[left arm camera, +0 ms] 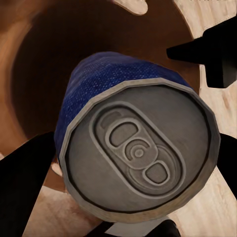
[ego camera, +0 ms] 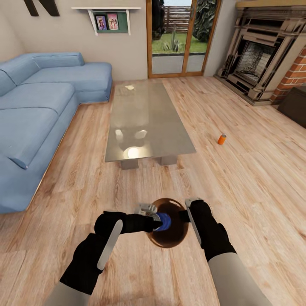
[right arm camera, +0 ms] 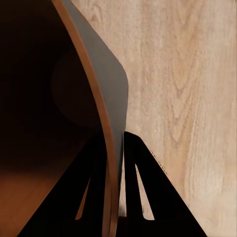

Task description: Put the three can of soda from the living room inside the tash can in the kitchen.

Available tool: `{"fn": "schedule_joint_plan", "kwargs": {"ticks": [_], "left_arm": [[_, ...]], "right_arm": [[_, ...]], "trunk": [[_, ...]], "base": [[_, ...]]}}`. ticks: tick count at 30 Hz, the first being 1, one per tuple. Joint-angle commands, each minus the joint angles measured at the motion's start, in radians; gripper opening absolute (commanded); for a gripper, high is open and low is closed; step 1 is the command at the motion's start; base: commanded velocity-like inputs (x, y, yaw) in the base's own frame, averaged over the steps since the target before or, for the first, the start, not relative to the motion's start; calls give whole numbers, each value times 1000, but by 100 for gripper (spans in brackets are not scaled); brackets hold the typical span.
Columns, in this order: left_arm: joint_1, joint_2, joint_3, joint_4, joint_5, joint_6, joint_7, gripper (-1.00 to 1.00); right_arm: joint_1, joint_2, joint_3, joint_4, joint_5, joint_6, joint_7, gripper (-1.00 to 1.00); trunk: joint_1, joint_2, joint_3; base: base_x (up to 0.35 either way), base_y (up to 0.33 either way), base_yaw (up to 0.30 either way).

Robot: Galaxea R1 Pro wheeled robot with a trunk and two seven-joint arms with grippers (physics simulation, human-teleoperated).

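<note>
My left tool (ego camera: 158, 221) is clamped on a soda can (left arm camera: 138, 148) — blue-sided here, grey end toward the wrist camera — held over the dark mouth of the trash can (ego camera: 180, 236); it is not yet dropped. My right tool (right arm camera: 116, 197) pinches the bin's rim, wall between its fingers. I judge the task early: one orange can (ego camera: 222, 139) lies on the floor beyond the glass coffee table (ego camera: 144, 123); we stand in the living room. Both forearms reach forward — wrists turned inward over the bin.
</note>
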Motion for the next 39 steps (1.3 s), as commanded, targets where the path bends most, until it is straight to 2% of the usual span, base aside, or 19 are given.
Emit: {"fn": "schedule_joint_plan", "kwargs": {"ticks": [1, 4, 14, 15, 20, 35, 39], "left_arm": [[0, -1, 0, 4, 1, -3, 2, -100], [0, -4, 0, 25, 0, -15, 6, -100], [-1, -8, -2, 65, -1, -59, 11, -100], [-1, -9, -2, 66, -1, -61, 16, 100], [-1, -9, -2, 68, 3, -64, 35, 100], [-1, -5, -2, 60, 7, -65, 37, 100], [0, -3, -2, 55, 7, -65, 37, 100]], "right_arm": [[1, 0, 8, -1, -13, 0, 4, -100], [3, 0, 30, -1, -23, 0, 4, -100], [5, 0, 53, -1, -68, 0, 4, -100], [5, 0, 58, -1, -70, 0, 4, -100], [10, 0, 70, -1, -74, 0, 4, -100], [11, 0, 70, -2, -73, 0, 4, -100], [11, 0, 70, -3, -73, 0, 4, -100]], "trunk": [[0, 0, 0], [0, 0, 0], [0, 0, 0], [0, 0, 0], [0, 0, 0], [0, 0, 0], [-15, 28, 13]], "base": [[0, 0, 0], [0, 0, 0], [0, 0, 0], [0, 0, 0], [0, 0, 0], [0, 0, 0], [0, 0, 0]]}}
